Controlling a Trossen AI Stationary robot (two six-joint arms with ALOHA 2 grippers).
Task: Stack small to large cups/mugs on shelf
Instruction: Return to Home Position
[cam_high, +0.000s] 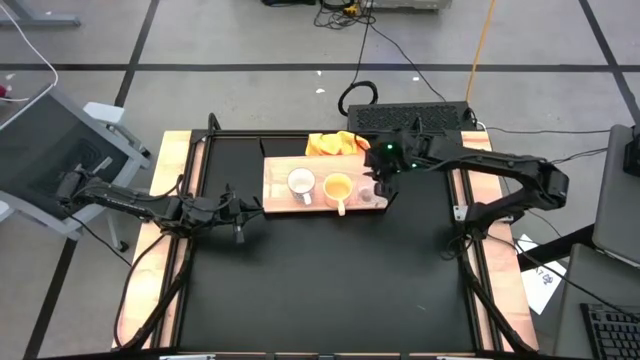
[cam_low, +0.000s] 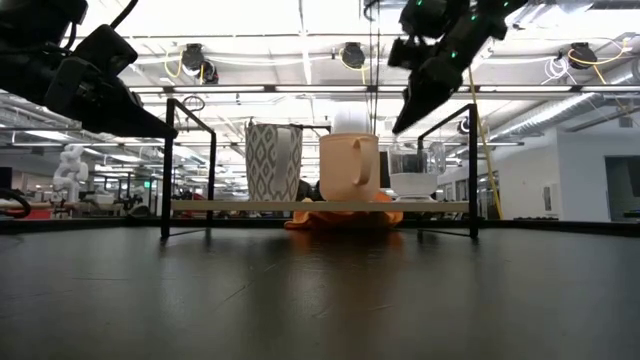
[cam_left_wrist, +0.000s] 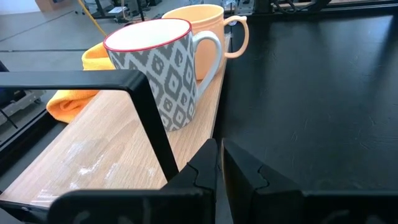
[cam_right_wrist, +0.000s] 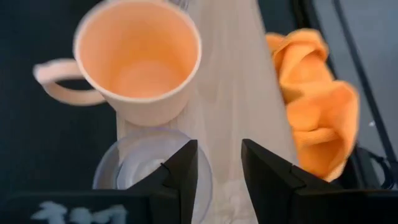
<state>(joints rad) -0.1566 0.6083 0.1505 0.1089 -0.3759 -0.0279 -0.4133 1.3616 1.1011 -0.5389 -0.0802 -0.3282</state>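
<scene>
1. The shelf (cam_high: 280, 203) sits near the worktop's far edge and carries the white mug (cam_high: 300, 183), the orange mug (cam_high: 337, 187) and the glass cup (cam_high: 371, 197) in a row.
2. The right hand (cam_high: 381, 183) hovers over the glass cup, parted and empty.
3. The left hand (cam_high: 240, 213) waits off the shelf's left end, closed on nothing.

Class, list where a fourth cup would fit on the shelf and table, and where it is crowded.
Free: the shelf at its left end, between its edge and the patterned mug, and the black tabletop in front. Crowded: the right end, with orange mug, glass cup and open right gripper above. Left gripper waits off the left end.
</scene>
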